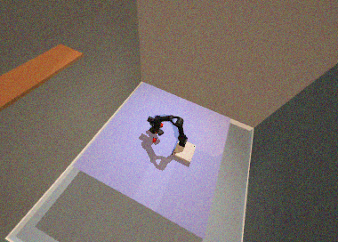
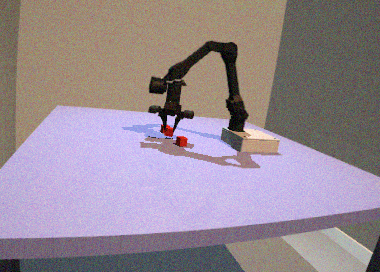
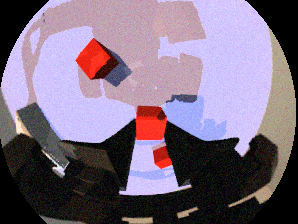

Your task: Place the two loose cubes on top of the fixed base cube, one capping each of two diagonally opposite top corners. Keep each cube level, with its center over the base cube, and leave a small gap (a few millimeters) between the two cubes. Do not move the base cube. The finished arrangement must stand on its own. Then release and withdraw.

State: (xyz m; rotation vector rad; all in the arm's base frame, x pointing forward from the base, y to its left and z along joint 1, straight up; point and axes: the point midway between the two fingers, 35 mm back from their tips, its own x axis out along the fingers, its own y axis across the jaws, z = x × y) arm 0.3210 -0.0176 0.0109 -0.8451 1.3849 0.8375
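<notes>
Three red cubes look alike, so I cannot tell which is the base cube. My gripper (image 2: 169,132) (image 3: 149,121) points down, shut on the middle red cube (image 2: 169,130) (image 3: 151,128) slightly above the table. Its fingertips are at opposite sides of it. A second red cube (image 1: 154,140) (image 2: 181,141) (image 3: 93,59) stands apart on the table, turned at an angle in the wrist view. A third red cube (image 2: 163,129) (image 3: 162,156) lies behind the held one, partly hidden by a finger.
The arm's pale base block (image 1: 187,152) (image 2: 259,144) stands on the lilac table (image 1: 120,148) (image 2: 125,196), right of the cubes in the top and exterior views. Shadows of the arm and gripper fall around the cubes. An orange plank (image 1: 42,69) is beyond the table at the left.
</notes>
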